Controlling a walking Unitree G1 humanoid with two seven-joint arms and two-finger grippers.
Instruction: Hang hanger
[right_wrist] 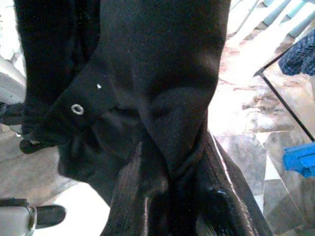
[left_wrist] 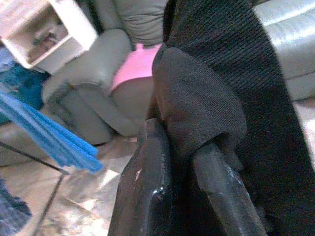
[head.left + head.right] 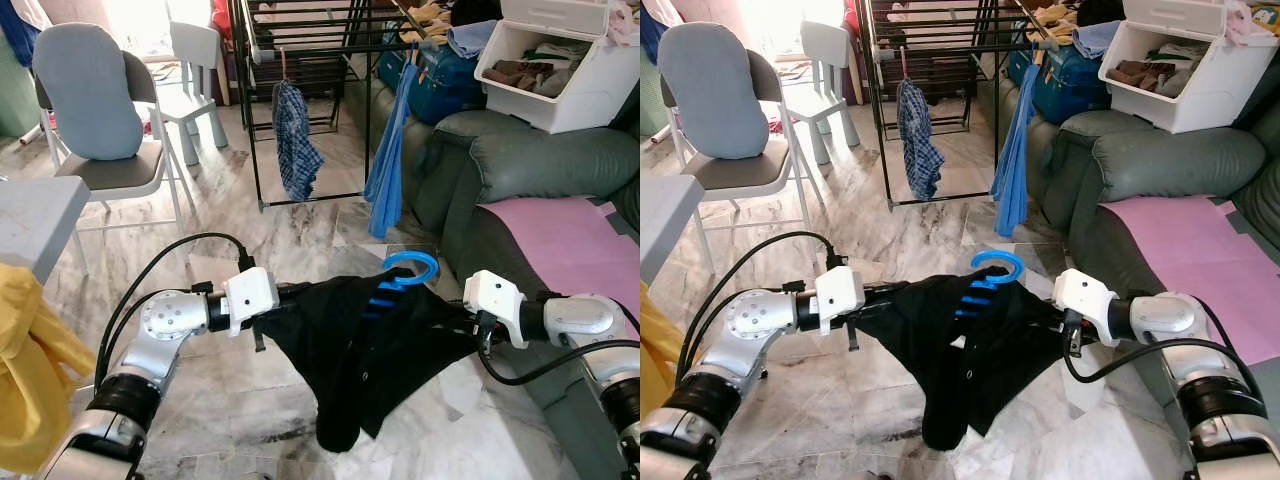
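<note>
- Left eye view: a blue hanger (image 3: 400, 283) with a black garment (image 3: 365, 345) draped on it is held up between the two arms, near the robot and above the marble floor (image 3: 250, 250). The left hand (image 3: 290, 300) is seen at the garment's left edge and the right hand (image 3: 462, 325) at its right edge. A drying rack (image 3: 300, 40) stands far ahead, with a checked cloth (image 3: 296, 140) and a blue cloth (image 3: 388, 160) already hung on it. A grey sofa (image 3: 530, 160) lies to the right, a chair (image 3: 110, 130) to the far left.
- Right eye view: the same scene is given; the hanger's hook is seen sticking up above the garment, free of any rail.
- Left wrist view: the left hand's fingers (image 2: 147, 182) are closed on a fold of black fabric, a detail hidden in the head views.
- Right wrist view: the right hand's fingers (image 1: 216, 196) are likewise clamped around bunched black cloth.
- Progress, as judged: the garment is on the hanger and lifted, but the rack is well apart; approaching and hooking the rail are left.
</note>
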